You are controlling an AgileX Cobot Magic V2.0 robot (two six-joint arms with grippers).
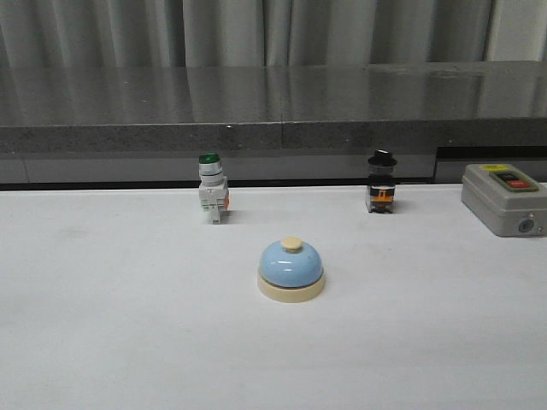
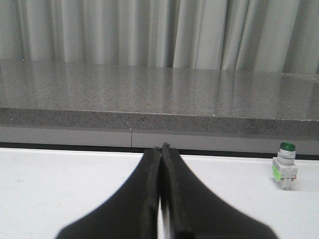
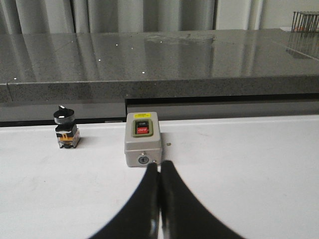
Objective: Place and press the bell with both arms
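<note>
The bell (image 1: 291, 269), light blue with a cream base and cream button, stands upright on the white table (image 1: 111, 325) near the middle, seen only in the front view. Neither arm shows in the front view. In the left wrist view my left gripper (image 2: 162, 148) is shut and empty, its black fingers pressed together above the table. In the right wrist view my right gripper (image 3: 160, 165) is shut and empty, its tips just in front of the grey box. The bell shows in neither wrist view.
A green-capped white push-button switch (image 1: 212, 188) stands at the back left and also shows in the left wrist view (image 2: 285, 166). A black-knobbed switch (image 1: 381, 182) (image 3: 65, 130) stands at the back right. A grey box with a red button (image 1: 504, 200) (image 3: 142, 139) sits far right. A grey stone ledge (image 1: 273, 107) runs behind.
</note>
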